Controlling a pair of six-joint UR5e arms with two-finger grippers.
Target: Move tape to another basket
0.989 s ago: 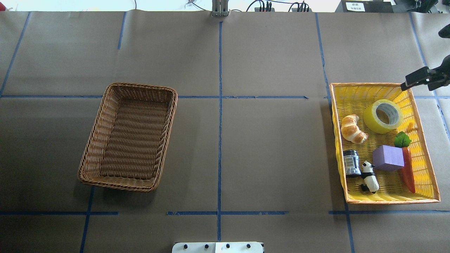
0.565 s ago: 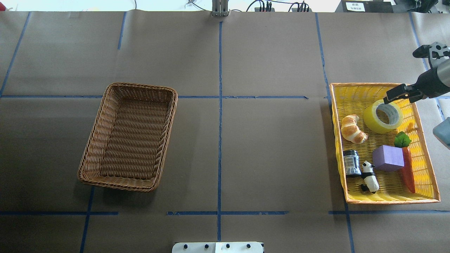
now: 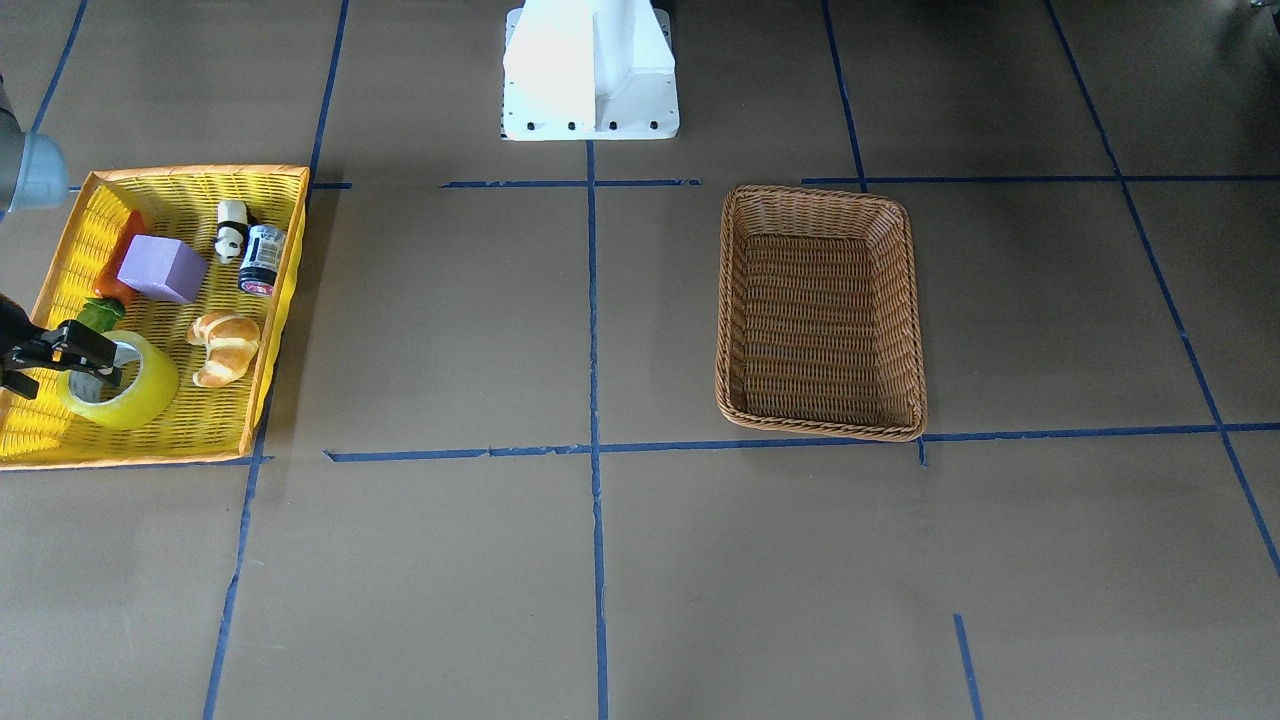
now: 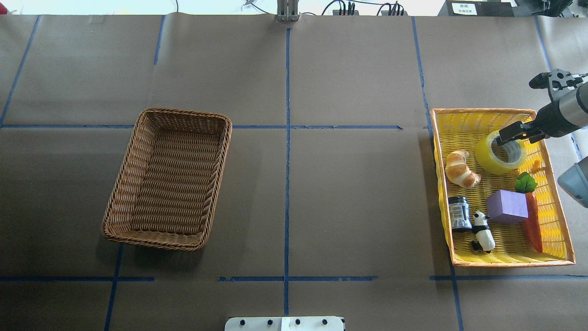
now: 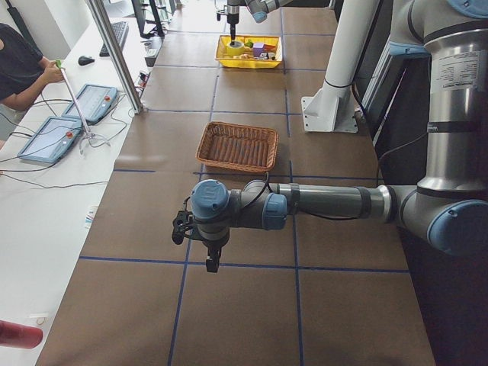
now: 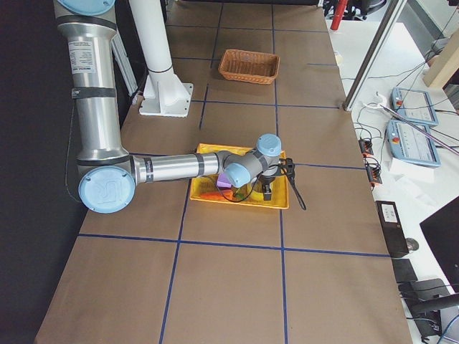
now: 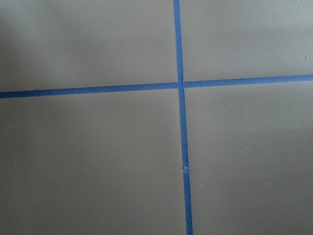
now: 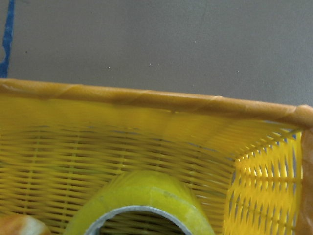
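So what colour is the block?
Purple. The block shows best in the overhead view.

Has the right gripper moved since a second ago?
Yes. The right gripper went from the far-right corner of the yellow plastic-weave basket inward, over the translucent yellow-green tape roll.

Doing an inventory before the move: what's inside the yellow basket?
Visible: tape, croissant, purple block, carrot, panda and dark jar. The right gripper covers part of the tape's rim and the weave beneath, so anything there is hidden.

Right arm reaching in from 3 o'clock, right end effector lowered, fingers parted, left arm stretched level, left end effector pointing down
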